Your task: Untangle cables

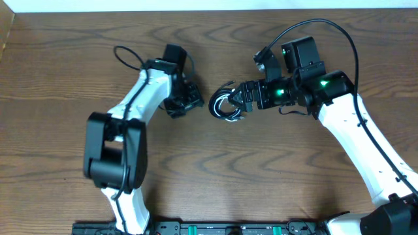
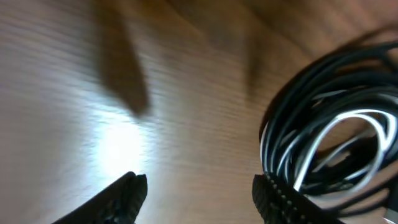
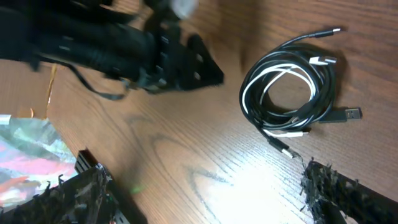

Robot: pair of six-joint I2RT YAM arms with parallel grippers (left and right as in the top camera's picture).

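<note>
left fingers (image 2: 124,199): apart, just bare wood in the gap, not clamped on anything. The one on the right side of the left wrist view is still a little short of the coil, not touching it.
right fingers (image 3: 339,190): spread wide, nothing between them but wood. The coil lies out ahead of them, more toward the finger on the right of that view.
cables (image 1: 221,106): all bunched into one loose round coil, lying flat on the worktop (image 1: 65,65) between the two sets of fingers, a bit toward the far side.
white cable (image 3: 280,78): looped inside the black loops, so it's properly mixed in with them.
plug ends: a few poke out of the coil. In the right wrist view a thin black one sticks out at the top and a flat USB plug (image 3: 351,114) points off to the side.
left arm (image 1: 140,98): white, comes up from the near edge and reaches toward the coil from the left in the overhead.
right arm (image 1: 353,130): white with a black wrist, two green lights lit, and it comes in from the near right corner.
</note>
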